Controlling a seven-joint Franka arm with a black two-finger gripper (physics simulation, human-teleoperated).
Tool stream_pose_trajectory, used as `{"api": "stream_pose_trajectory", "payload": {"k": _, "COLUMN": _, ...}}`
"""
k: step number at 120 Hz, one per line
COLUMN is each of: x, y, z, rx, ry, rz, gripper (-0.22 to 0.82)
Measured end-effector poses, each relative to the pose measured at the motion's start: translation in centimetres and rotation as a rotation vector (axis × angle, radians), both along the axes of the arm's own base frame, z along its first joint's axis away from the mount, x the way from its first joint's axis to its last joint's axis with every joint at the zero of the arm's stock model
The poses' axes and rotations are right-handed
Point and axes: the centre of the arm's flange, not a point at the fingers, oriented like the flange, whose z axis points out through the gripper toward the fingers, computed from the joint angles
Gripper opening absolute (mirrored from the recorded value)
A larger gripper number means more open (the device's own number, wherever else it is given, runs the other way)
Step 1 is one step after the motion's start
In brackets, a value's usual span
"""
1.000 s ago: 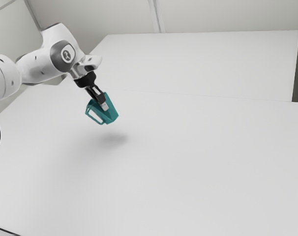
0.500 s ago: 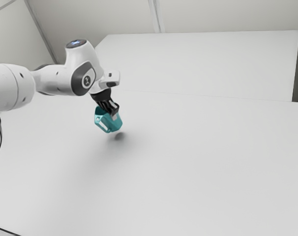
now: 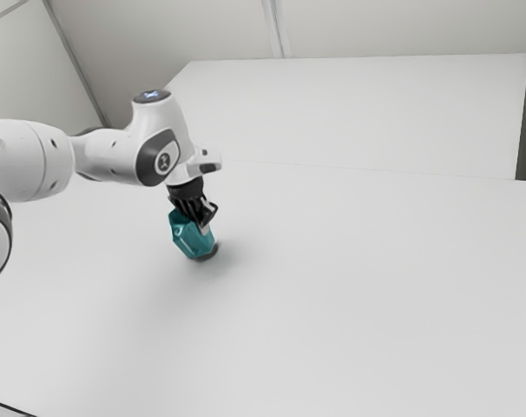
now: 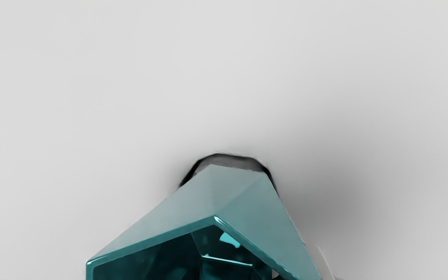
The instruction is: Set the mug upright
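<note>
The teal faceted mug (image 3: pixel 192 239) is held low over the table, leaning, its base close to the surface beside a small dark shadow; whether it touches cannot be told. My gripper (image 3: pixel 203 226), pointing down, is shut on its side near the rim. In the wrist view the mug (image 4: pixel 247 206) turns its open mouth toward the camera, with its narrower base farther away and a dark shadow band around it. Against the mug's side stands a pale finger of the gripper (image 4: pixel 320 260); the other finger is hidden there.
The white table (image 3: pixel 358 287) stretches out around the mug. Another pale flat panel (image 3: pixel 358 113) lies beyond its far edge, and a thin dark line (image 3: pixel 9 407) crosses the exterior view's lower left corner.
My gripper has carried the mug down toward the table and slightly to the exterior view's right. The hand has swung from a slant to nearly vertical, turning the mug, and the shadow is now close to the base.
</note>
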Motion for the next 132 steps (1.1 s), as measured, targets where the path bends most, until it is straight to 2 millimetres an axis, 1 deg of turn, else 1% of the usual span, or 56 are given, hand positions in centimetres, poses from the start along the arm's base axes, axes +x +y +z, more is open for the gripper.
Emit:
{"api": "stream_pose_trajectory", "payload": {"k": 16, "x": -0.1, "y": -0.3, "z": -0.4, "rx": 0.001, "ry": 0.011, "rz": 0.02, "gripper": -0.18}}
{"api": "stream_pose_trajectory", "payload": {"k": 23, "x": -0.1, "y": -0.3, "z": -0.5, "rx": 0.0, "ry": 0.014, "rz": 0.029, "gripper": -0.14}}
{"api": "stream_pose_trajectory", "payload": {"k": 39, "x": -0.1, "y": -0.5, "z": -0.6, "rx": -0.004, "ry": 0.019, "rz": 0.041, "gripper": 0.15}}
{"api": "stream_pose_trajectory", "payload": {"k": 45, "x": -0.1, "y": -0.6, "z": -0.4, "rx": -0.005, "ry": 0.016, "rz": 0.045, "gripper": 0.25}}
{"api": "stream_pose_trajectory", "payload": {"k": 54, "x": 0.0, "y": -0.7, "z": 0.3, "rx": -0.007, "ry": 0.006, "rz": 0.05, "gripper": 0.35}}
{"api": "stream_pose_trajectory", "payload": {"k": 64, "x": -0.1, "y": -0.7, "z": 1.2, "rx": -0.009, "ry": -0.006, "rz": 0.055, "gripper": 0.44}}
{"api": "stream_pose_trajectory", "payload": {"k": 76, "x": -0.1, "y": -0.7, "z": 3.7, "rx": -0.014, "ry": -0.031, "rz": 0.062, "gripper": 0.5}}
{"api": "stream_pose_trajectory", "payload": {"k": 91, "x": 0.9, "y": -0.4, "z": 8.2, "rx": -0.022, "ry": -0.058, "rz": 0.079, "gripper": 0.55}}
{"api": "stream_pose_trajectory", "payload": {"k": 110, "x": 2.1, "y": 0.0, "z": 13.5, "rx": -0.03, "ry": -0.071, "rz": 0.094, "gripper": 0.58}}
{"api": "stream_pose_trajectory", "payload": {"k": 123, "x": 2.5, "y": 0.1, "z": 17.2, "rx": -0.033, "ry": -0.082, "rz": 0.099, "gripper": 0.59}}
{"api": "stream_pose_trajectory", "payload": {"k": 132, "x": 2.5, "y": 0.2, "z": 19.1, "rx": -0.03, "ry": -0.082, "rz": 0.101, "gripper": 0.59}}
